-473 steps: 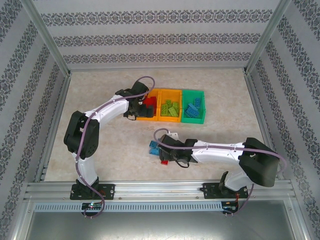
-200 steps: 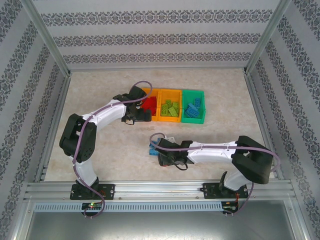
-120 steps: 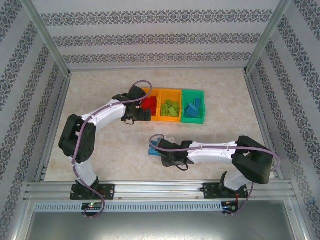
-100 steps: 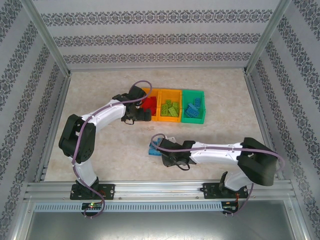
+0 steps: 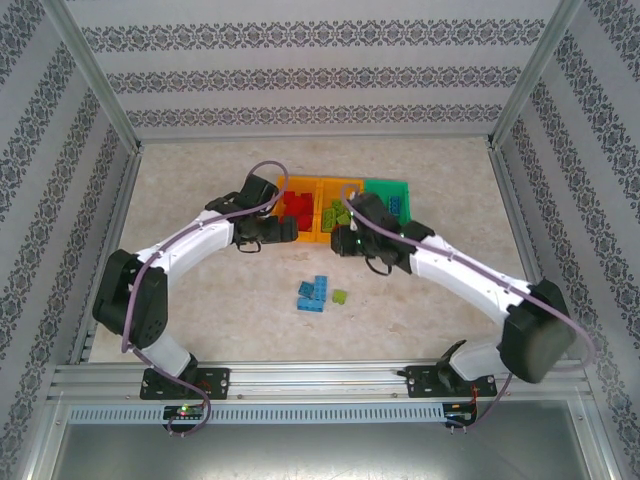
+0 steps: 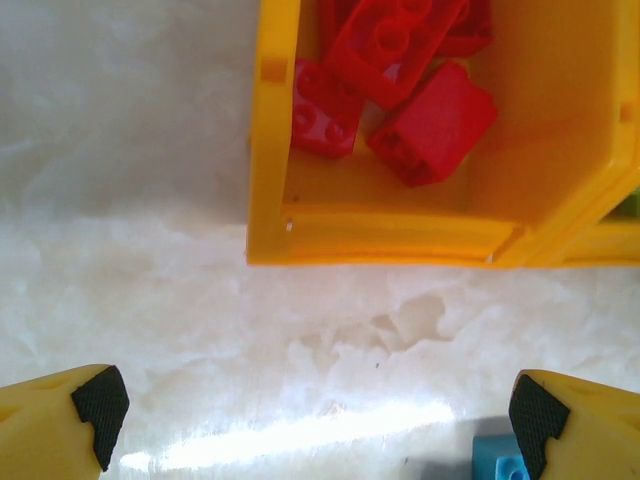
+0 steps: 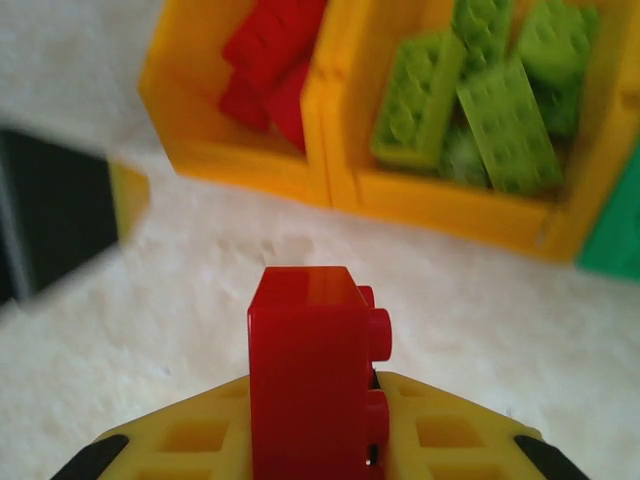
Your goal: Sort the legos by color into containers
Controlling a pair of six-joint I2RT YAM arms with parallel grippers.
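**Red brick in transit, a few pieces left on the table**

The table [image 5: 200, 290] is nearly cleared. The row of containers [image 5: 335, 181] at its far middle is well stocked. The left orange bin [image 7: 220, 155] holds red bricks, the middle orange bin [image 7: 450, 210] holds lime green ones, and the green bin [image 5: 400, 186] holds blue ones.

The right gripper [image 7: 315, 450] is clamped on a red brick [image 7: 310, 350], raised just in front of the bins near the wall dividing red from green. The left gripper [image 6: 320, 410] is spread wide and empty, low over the table just before the red bin's near corner. It sits close to the right arm's likely path, so crowding looks like the main risk.

Three things seem left to sort: this red brick, a small blue cluster [image 5: 313, 292], and one lime green brick [image 5: 339, 297] just beside it, mid-table.
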